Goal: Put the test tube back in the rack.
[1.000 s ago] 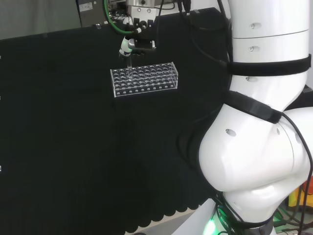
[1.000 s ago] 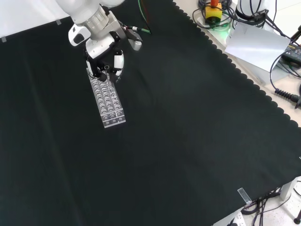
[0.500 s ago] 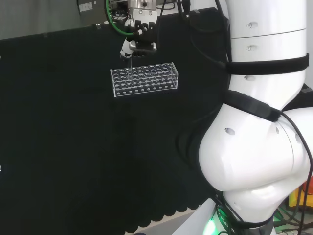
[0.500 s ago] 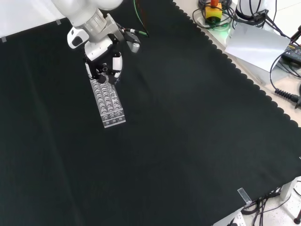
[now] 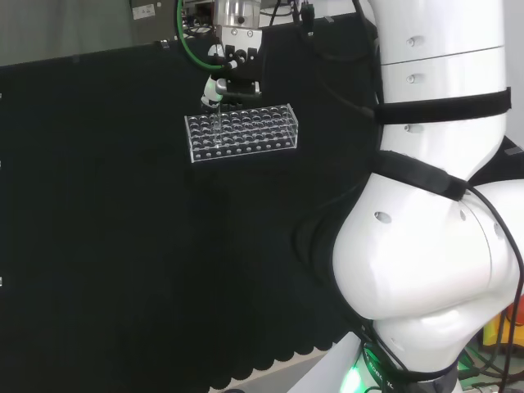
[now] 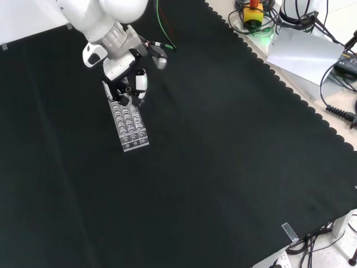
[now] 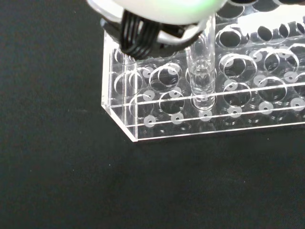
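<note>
A clear plastic test tube rack (image 5: 241, 131) with rows of round holes stands on the black cloth of the table (image 6: 223, 167), and everything else here is placed against it. In the head view the black and white hand (image 5: 223, 88) hangs just above the rack's far left corner, below the arm's white wrist and a looping green cable (image 5: 190, 45). In the front view the hand (image 6: 129, 89) sits over the rack's (image 6: 130, 121) upper end, its fingers (image 6: 140, 81) pointing down toward the holes. The wrist view shows a clear glass test tube (image 7: 202, 62) standing upright in a hole in the rack's (image 7: 209, 100) second row from the near long wall, close to the rack's end wall; its rounded bottom is down between the plates, near the lower one. The tube's upper part runs up behind a blurred white part of the hand (image 7: 162, 9) and a bundle of black cables (image 7: 140, 36), so I cannot tell whether the fingers are pinching the tube or are apart from it. The cloth (image 7: 71, 181) beside the rack's end wall is bare.
</note>
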